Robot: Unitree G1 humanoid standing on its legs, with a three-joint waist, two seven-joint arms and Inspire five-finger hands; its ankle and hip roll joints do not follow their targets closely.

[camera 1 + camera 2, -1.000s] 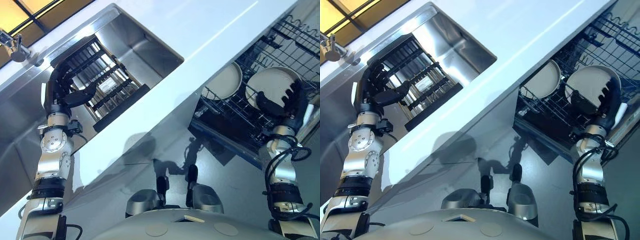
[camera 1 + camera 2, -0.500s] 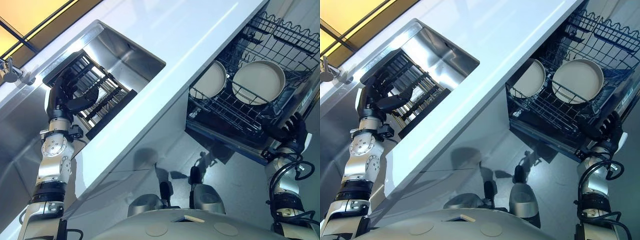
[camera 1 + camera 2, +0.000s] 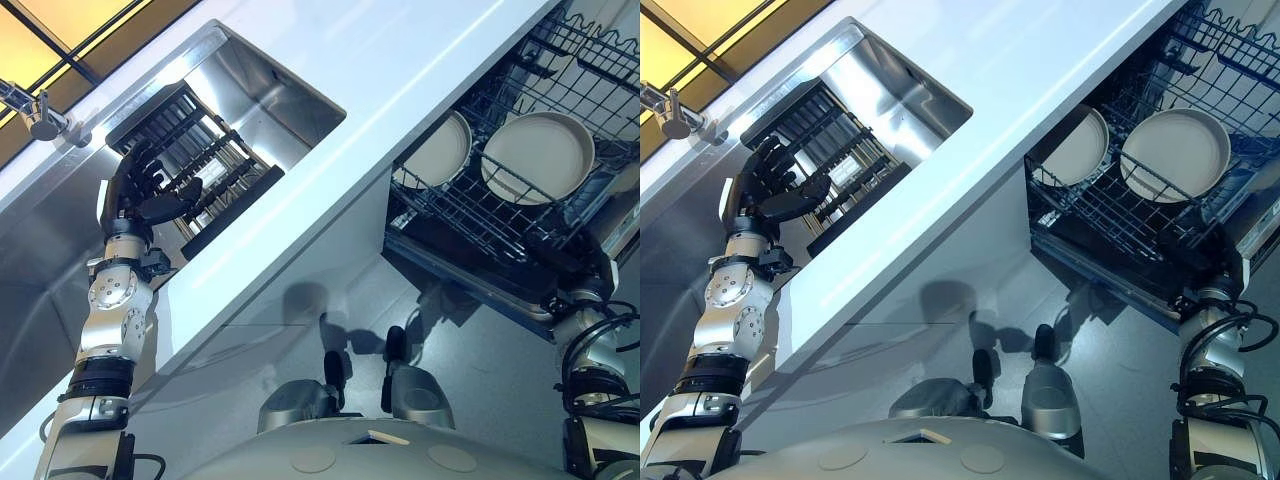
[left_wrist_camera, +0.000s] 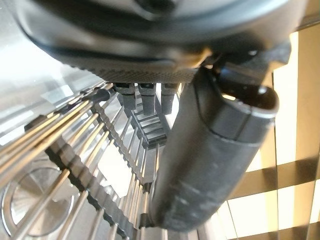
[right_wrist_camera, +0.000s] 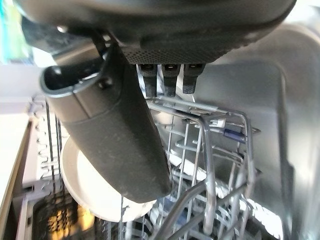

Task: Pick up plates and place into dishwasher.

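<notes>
Your white countertop (image 3: 400, 70) runs diagonally from 7 o'clock up to 1 o'clock, with a steel sink (image 3: 290, 95) cut into it at 11 o'clock. A dark dish rack (image 3: 200, 165) sits in the sink. The faucet (image 3: 35, 110) is at 10 o'clock against an amber-lit window (image 3: 60, 25). Below the counter edge you've got a glossy grey floor (image 3: 470, 350).

Your left hand (image 3: 765, 190) is over the near end of the dish rack, fingers spread and relaxed, holding nothing; its wrist view shows the thumb (image 4: 210, 150) straight above the rack bars.

The dishwasher's lower basket (image 3: 480, 215) is pulled out at 2 o'clock. Two cream plates lie flat in it side by side: the smaller plate (image 3: 440, 150) nearer the counter, the larger plate (image 3: 535, 155) further out.

Your right hand (image 5: 115, 130) is just beside the basket wires and empty, thumb extended, fingers loose, with a plate past it.
</notes>
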